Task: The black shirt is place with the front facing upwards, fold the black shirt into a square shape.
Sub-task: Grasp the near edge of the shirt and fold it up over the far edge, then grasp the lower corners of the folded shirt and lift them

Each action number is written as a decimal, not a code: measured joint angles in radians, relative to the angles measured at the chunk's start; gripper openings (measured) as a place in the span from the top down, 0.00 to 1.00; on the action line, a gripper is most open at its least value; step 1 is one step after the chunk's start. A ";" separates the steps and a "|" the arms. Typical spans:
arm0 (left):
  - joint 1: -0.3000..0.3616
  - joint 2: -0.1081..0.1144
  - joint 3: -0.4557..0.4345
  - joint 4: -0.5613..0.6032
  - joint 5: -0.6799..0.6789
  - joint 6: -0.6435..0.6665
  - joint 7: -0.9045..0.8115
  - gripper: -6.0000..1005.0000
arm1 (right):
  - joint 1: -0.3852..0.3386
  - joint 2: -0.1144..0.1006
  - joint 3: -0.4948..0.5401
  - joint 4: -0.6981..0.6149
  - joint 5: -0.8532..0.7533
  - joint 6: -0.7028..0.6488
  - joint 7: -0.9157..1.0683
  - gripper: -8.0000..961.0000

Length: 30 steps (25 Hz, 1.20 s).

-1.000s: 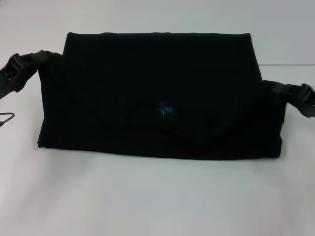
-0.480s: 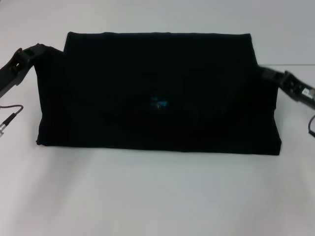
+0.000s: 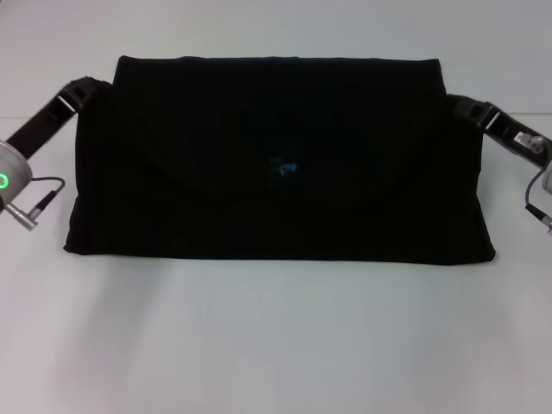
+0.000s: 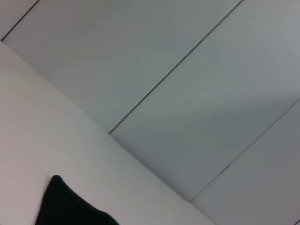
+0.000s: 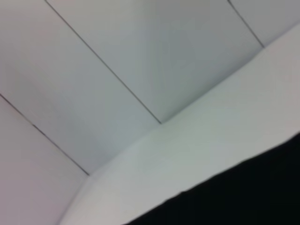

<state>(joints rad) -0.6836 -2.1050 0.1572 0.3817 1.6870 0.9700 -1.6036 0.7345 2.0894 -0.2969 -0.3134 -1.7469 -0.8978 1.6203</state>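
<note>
Your left claw (image 3: 86, 86) sits at the black shirt's (image 3: 276, 155) far left corner in the head view, its tip lost against the dark cloth, so you cannot tell whether it is clenched or released. Your right claw (image 3: 461, 105) mirrors it at the far right corner, pressed against the cloth edge, and its grip is equally unreadable. Between them the shirt lies on the white table (image 3: 276, 345) as a wide folded band, near edge broader than the far one, with the small blue neck label (image 3: 285, 166) showing near its middle. A curved fold line runs below the label.

From the left wrist view you get only a pointed corner of the shirt (image 4: 65, 206) resting on the table (image 4: 42, 117), with grey wall panels behind.

From the right wrist view a larger stretch of the shirt (image 5: 243, 197) fills one corner, its edge running diagonally across the table (image 5: 211, 126).
</note>
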 joint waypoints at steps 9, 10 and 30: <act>-0.041 -0.037 0.001 -0.041 -0.012 -0.147 0.089 0.89 | 0.024 0.003 -0.023 0.045 -0.013 0.160 -0.048 0.97; -0.043 -0.039 0.002 -0.045 -0.014 -0.152 0.102 0.89 | 0.024 0.003 -0.034 0.045 -0.014 0.164 -0.048 0.97; 0.133 -0.010 0.040 -0.018 -0.008 0.099 -0.067 0.50 | -0.166 -0.032 -0.052 0.021 0.016 -0.144 0.036 0.40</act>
<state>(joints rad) -0.5507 -2.1147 0.1970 0.3636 1.6791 1.0695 -1.6709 0.5685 2.0571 -0.3485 -0.2927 -1.7313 -1.0415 1.6568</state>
